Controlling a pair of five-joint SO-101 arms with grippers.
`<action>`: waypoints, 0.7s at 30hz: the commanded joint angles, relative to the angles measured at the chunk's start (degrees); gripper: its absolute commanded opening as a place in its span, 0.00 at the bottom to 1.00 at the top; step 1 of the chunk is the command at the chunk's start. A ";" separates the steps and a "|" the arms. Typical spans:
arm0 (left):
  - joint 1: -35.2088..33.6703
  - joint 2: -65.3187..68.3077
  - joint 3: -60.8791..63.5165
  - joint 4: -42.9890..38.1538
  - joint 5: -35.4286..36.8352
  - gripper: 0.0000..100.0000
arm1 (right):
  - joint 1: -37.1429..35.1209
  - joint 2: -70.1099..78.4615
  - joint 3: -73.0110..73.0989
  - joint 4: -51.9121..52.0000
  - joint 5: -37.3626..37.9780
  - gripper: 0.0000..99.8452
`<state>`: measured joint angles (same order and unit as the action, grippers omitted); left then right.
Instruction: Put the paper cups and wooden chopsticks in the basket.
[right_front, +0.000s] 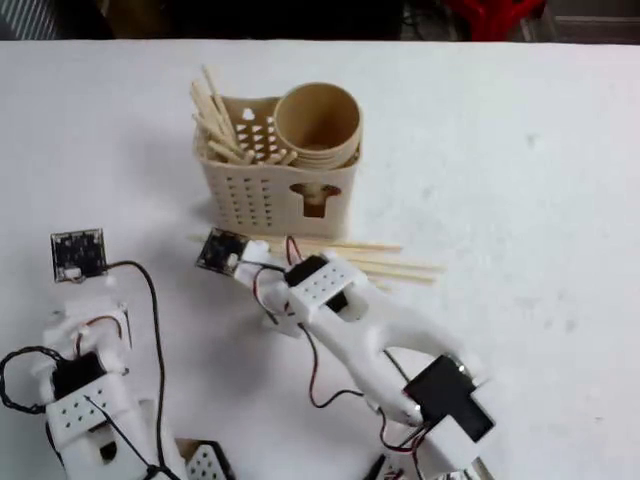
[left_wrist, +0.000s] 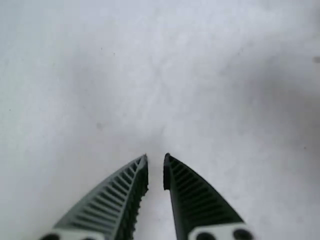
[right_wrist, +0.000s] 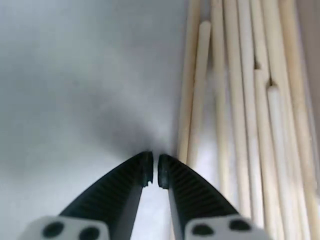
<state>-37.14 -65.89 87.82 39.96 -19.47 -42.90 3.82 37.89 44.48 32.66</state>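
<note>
**A:** So, how full is the basket (right_front: 262, 205)?

**B:** The paper cups (right_front: 318, 122) sit stacked inside it. A bunch of wooden chopsticks (right_front: 222, 125) leans in beside them. What's left is the loose chopsticks (right_front: 390, 262), lying flat on the table (right_front: 520, 150) just in front of the basket.

**A:** And the arms?

**B:** The right gripper (right_wrist: 154, 170) hangs low over the table, just beside that loose bundle. Its jaws are all but closed, with only a sliver of gap, and they grip nothing. The left gripper (left_wrist: 155, 167) is over bare table, well apart from everything. Its jaws are nearly together too, and empty.

**A:** What worries you?

**B:** Jaws that narrow can't straddle a stick. If they go down as they are, I'd expect the tips to shove the nearest chopstick sideways and roll the others apart. The sticks also lie flat and packed tight, so a pinch may catch two at once or slip off altogether. And one gripped near its end would probably droop, then snag on the basket's rim or knock the cups.
</note>
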 joint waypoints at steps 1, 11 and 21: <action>0.66 -0.75 -0.18 -1.41 -0.44 0.08 | 0.13 -2.95 -0.62 2.68 0.26 0.02; 0.66 -0.75 -0.18 -1.41 -0.44 0.08 | 0.13 -22.02 6.15 5.14 -3.08 0.02; 0.66 -0.75 -0.18 -1.41 -0.44 0.08 | 4.44 -15.25 6.15 1.63 -5.98 0.12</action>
<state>-37.14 -65.89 87.82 39.96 -19.47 -38.95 -14.02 44.66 48.00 27.03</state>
